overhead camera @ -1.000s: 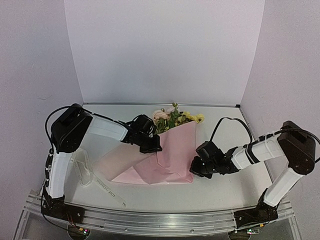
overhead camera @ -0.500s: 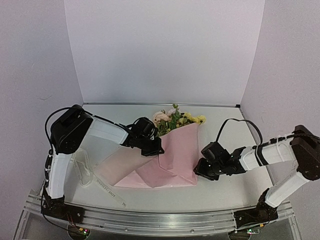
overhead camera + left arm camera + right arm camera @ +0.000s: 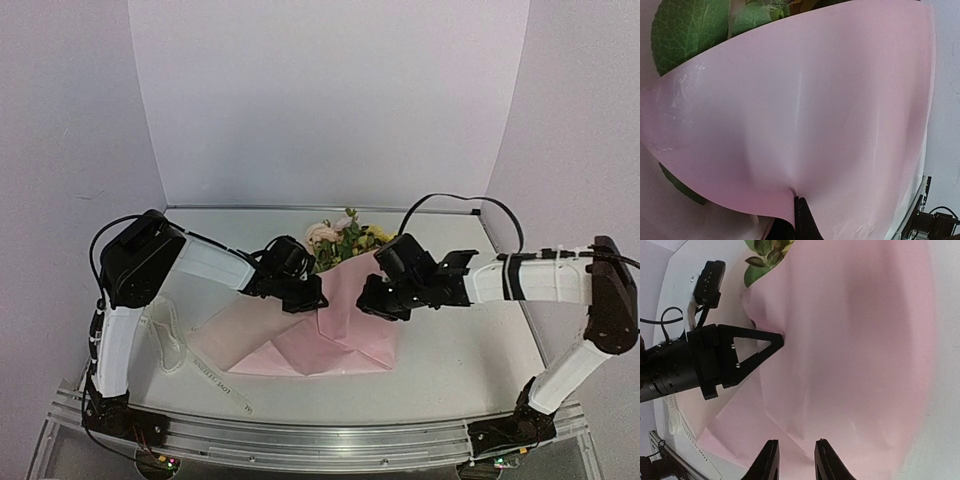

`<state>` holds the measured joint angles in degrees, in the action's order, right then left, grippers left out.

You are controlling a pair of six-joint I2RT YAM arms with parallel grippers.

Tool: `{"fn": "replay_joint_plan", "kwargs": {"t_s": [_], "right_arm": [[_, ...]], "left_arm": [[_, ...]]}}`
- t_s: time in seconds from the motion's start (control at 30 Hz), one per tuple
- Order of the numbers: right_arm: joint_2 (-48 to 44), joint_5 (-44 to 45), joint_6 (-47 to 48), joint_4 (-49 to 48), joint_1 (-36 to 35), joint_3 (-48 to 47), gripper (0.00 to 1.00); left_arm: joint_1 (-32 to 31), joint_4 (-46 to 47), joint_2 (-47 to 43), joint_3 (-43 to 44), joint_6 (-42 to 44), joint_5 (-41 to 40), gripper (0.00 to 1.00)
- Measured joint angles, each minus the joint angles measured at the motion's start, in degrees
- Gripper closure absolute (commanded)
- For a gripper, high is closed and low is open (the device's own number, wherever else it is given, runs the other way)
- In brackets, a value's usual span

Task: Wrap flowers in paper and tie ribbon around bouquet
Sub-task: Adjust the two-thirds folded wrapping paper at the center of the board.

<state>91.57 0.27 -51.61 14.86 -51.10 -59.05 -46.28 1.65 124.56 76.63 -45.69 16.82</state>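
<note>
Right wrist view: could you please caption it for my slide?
Left gripper pinches the pink paper; right gripper open above it.

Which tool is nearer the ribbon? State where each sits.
Left. The left tool pinches the paper at its middle, with the ribbon lying to its near left. The right tool hovers over the paper farther right, beyond the left one.

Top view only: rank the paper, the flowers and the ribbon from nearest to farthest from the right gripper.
1. paper: directly beneath the right gripper, at its fingertips.
2. flowers: behind the gripper, toward the back wall.
3. ribbon: far off to the left, at the near side.
</note>
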Motion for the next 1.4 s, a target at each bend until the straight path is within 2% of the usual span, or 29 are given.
{"fn": "replay_joint_plan", "kwargs": {"t_s": [0.23,0.53,0.77,1.0,1.17,1.27,1.4], "right_arm": [[12.12,-7.19,0.60,-7.35,-0.59,-1.94,0.80],[15.69,-13.34,3.31,-12.82,-0.58,-2.77,0.81],[20.12,-15.38,4.82,-14.73,-0.58,-4.21,0.86],[22.50,-15.76,3.62,-15.57,-0.58,-5.09,0.87],[22.53,-15.02,2.09,-15.41,-0.58,-5.16,0.87],[22.55,-14.68,1.49,-15.33,-0.60,-5.20,0.88],[22.78,-14.63,0.82,-15.35,-0.58,-5.43,0.88]], "left_arm": [[0.11,1.69,-0.20,-1.10,-0.80,0.06,0.99],[0.38,3.41,-0.95,-3.00,0.39,0.31,0.98],[0.58,3.41,-0.97,-3.00,2.54,1.24,0.91],[0.52,1.98,-2.28,-3.34,3.96,1.40,0.68],[0.57,-1.20,-6.44,-6.68,3.14,0.16,0.54],[0.59,-4.49,-11.90,-11.72,0.52,-1.71,0.51],[0.59,-8.08,-23.93,-21.03,-5.92,-4.12,0.48]]}}
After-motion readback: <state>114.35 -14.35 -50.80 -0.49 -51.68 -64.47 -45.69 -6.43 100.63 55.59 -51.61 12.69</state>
